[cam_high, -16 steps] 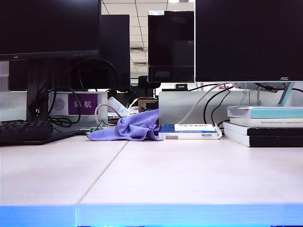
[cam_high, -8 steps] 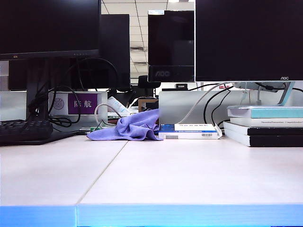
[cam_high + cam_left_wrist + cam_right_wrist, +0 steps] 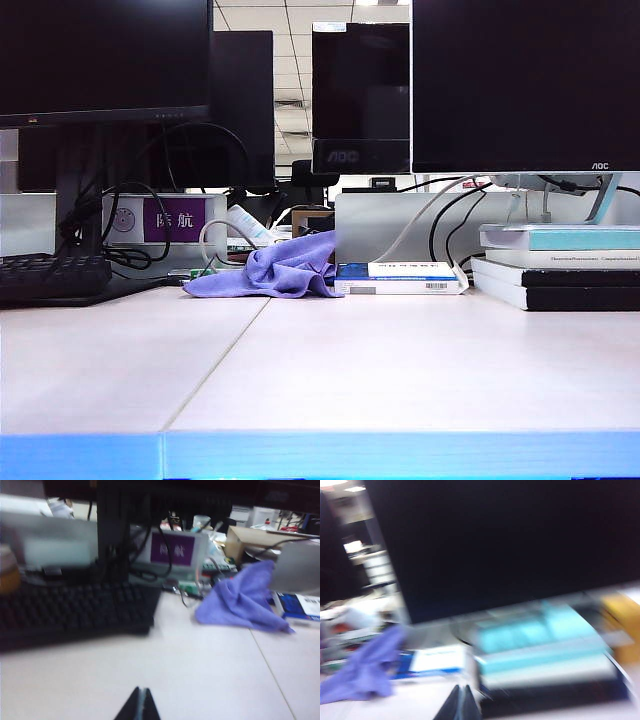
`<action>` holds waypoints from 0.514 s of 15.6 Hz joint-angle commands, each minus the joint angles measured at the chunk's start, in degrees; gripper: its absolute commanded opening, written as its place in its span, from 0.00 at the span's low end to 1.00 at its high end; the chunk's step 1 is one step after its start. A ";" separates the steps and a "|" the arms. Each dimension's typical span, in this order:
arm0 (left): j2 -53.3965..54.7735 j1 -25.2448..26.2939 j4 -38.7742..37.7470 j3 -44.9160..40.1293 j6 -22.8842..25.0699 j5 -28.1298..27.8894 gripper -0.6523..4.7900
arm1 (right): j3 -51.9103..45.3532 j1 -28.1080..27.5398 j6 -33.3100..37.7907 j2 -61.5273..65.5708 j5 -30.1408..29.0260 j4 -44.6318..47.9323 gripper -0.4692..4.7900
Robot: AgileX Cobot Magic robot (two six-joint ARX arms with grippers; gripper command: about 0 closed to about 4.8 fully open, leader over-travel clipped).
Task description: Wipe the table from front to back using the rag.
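Note:
The lavender rag (image 3: 272, 271) lies crumpled at the back of the pale table (image 3: 380, 370), beside a blue-and-white flat box (image 3: 400, 277). Neither arm shows in the exterior view. In the left wrist view my left gripper (image 3: 140, 691) is shut and empty above bare table, well short of the rag (image 3: 243, 600). In the blurred right wrist view my right gripper (image 3: 461, 689) is shut with nothing in it, and the rag (image 3: 367, 667) lies off to one side of it, the box (image 3: 432, 661) between.
A black keyboard (image 3: 55, 276) and cables sit back left. Stacked books (image 3: 560, 265) stand back right. Large monitors (image 3: 520, 85) hang over the rear. A purple-labelled white box (image 3: 165, 220) stands behind the rag. A seam (image 3: 215, 365) divides the table.
Nothing has moved in the exterior view; the rag and box lie where they were.

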 commanded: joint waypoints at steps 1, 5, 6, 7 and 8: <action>12.68 -0.07 6.32 6.10 3.98 0.02 0.11 | 7.69 0.24 -4.02 8.22 -9.11 0.68 0.09; 37.81 -6.97 8.41 21.55 5.40 -0.20 0.11 | 14.99 7.50 -4.00 18.95 -14.21 1.18 0.09; 40.04 -7.96 8.44 23.19 6.14 -0.20 0.11 | 15.50 8.68 -4.02 19.89 -14.21 1.05 0.09; 47.74 -10.93 8.90 28.57 6.75 -0.17 0.11 | 16.98 13.03 -4.02 23.34 -14.19 0.79 0.09; 52.35 -12.37 8.90 31.76 6.75 -0.15 0.11 | 17.62 15.80 -4.02 25.16 -14.21 0.81 0.09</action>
